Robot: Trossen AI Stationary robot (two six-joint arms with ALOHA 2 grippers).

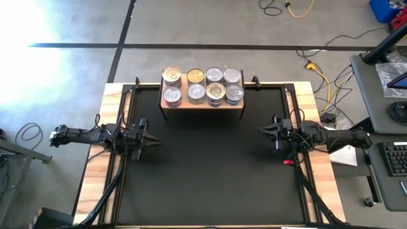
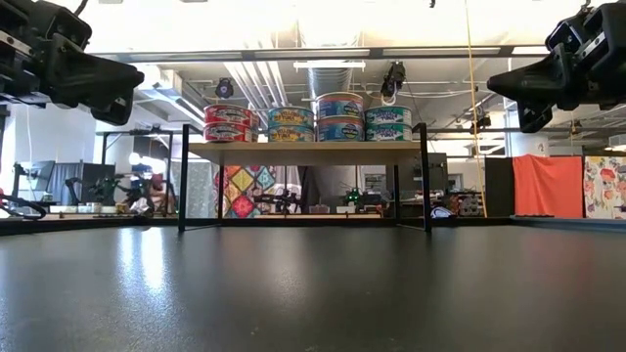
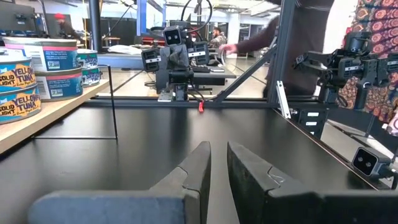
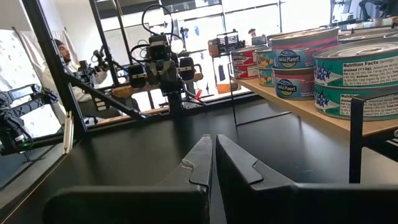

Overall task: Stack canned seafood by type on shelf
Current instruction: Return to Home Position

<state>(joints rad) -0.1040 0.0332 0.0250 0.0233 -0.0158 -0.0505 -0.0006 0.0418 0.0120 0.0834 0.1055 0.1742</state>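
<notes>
Cans (image 1: 203, 86) are sitting stacked in two rows on the shelf (image 1: 203, 103) at the table's (image 1: 210, 172) far edge, while the left claw (image 1: 154, 142) and right claw (image 1: 261, 131) are hovering clenched and empty, well apart at either side.

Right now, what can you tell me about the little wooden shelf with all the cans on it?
The shelf is a small light-wood board on thin dark legs, like a low bench. It stands level at the far edge of the black table, midway between the two arms. The cans cover its top in two rows of four, stacked two high. Some lids are gold, most silver. Nothing else touches it, and the space beneath it is open.
</notes>
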